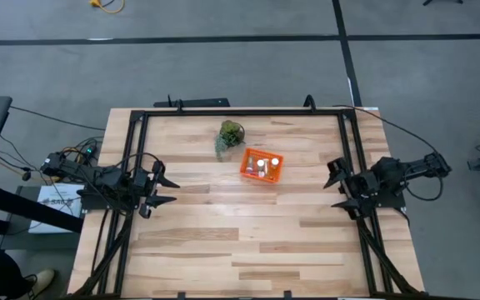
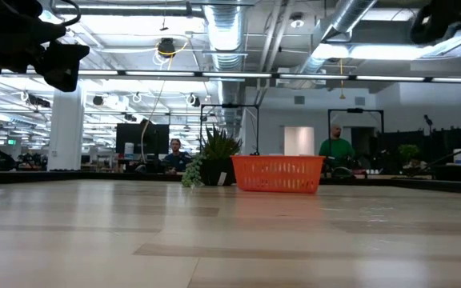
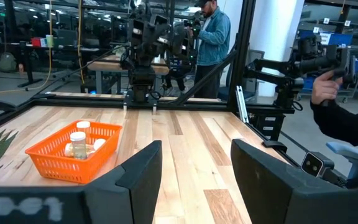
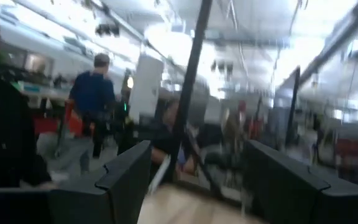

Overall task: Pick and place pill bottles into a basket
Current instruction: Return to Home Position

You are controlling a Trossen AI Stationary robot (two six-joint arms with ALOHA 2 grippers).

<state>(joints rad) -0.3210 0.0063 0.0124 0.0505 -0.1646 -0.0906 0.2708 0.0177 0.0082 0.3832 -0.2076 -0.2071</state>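
The orange mesh basket (image 1: 262,166) stands on the table a little right of the middle, beside a green leafy plant (image 1: 229,138). Several white-capped pill bottles (image 1: 262,167) stand inside it; they also show in the left wrist view (image 3: 78,142). My left gripper (image 1: 167,189) is open and empty at the table's left edge, raised above the wood. My right gripper (image 1: 333,185) is open and empty at the right edge, also raised. In the low view the basket (image 2: 278,174) stands at the far side.
A black frame (image 1: 240,111) runs around the table top. The potted plant stands just left of the basket toward the far edge. People stand and sit in the room beyond the table (image 3: 213,37). Bare wood lies between the two arms (image 1: 240,225).
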